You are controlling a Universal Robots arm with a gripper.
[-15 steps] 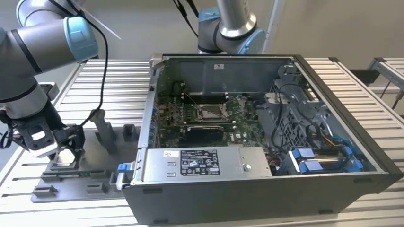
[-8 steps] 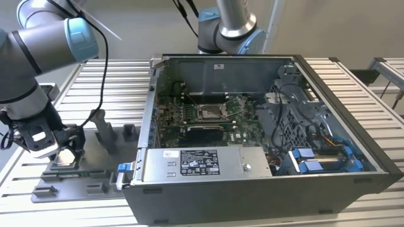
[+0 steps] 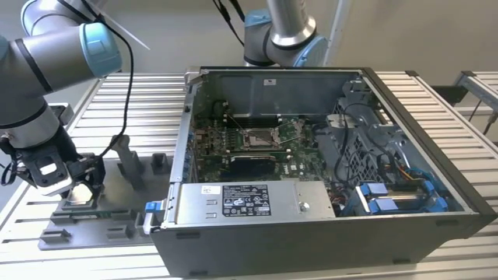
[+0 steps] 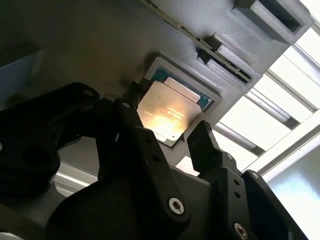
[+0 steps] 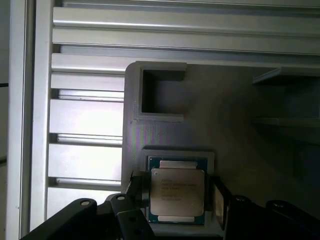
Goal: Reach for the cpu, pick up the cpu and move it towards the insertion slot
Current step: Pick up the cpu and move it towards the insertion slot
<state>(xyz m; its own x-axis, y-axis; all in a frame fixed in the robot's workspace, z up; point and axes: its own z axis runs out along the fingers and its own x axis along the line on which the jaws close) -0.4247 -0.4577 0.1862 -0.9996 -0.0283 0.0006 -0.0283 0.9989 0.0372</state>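
At the exterior view's lower left, my gripper (image 3: 79, 191) straddles the nested cpu (image 5: 178, 193), fingers (image 4: 202, 145) apart, so closing catches both edges.

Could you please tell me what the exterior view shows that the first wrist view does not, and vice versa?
The exterior view adds the computer case and the insertion slot on its green board. The first wrist view adds the cpu lying flat in its recess. Both share the open claw over the grey fixture on the slatted table.
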